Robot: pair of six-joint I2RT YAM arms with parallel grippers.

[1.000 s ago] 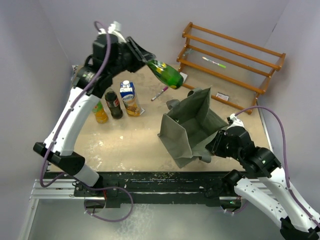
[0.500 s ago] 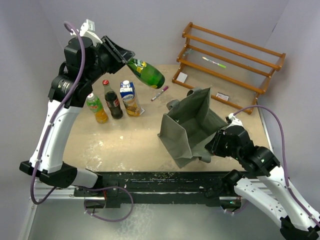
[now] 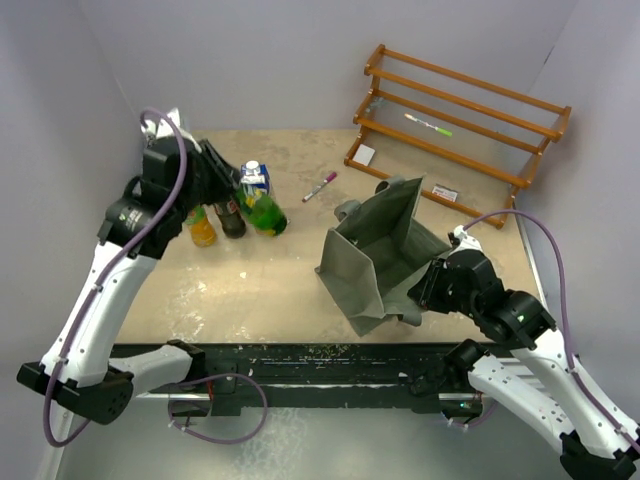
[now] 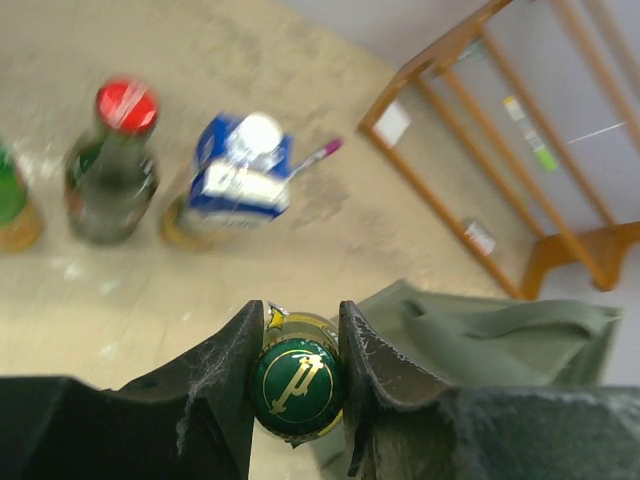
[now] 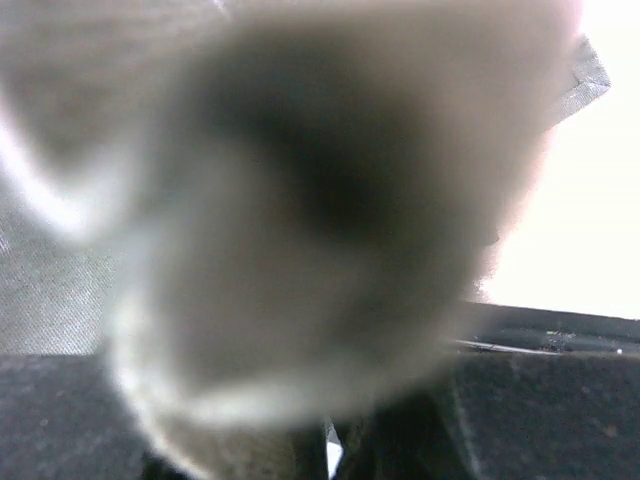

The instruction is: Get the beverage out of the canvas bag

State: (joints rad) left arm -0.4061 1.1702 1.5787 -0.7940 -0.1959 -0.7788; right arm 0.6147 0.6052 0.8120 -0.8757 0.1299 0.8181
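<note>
Gripping the green beverage bottle [image 4: 298,385] by its neck, the left gripper [image 4: 300,316] has both fingers clamped just below the cap. The bottle's long axis runs away from the wrist, cap up and base down, beside the blue carton [image 3: 255,178] and well left of the canvas bag [image 3: 372,255]. The bag stands open and shows only fabric inside. The right gripper [image 3: 428,288] sits at the bag's near right edge, and the pictures do not show whether its fingers are closed.

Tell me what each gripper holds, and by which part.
The left gripper holds the green bottle by its capped top. The right gripper seems to pinch the canvas bag at its near right wall.
</note>
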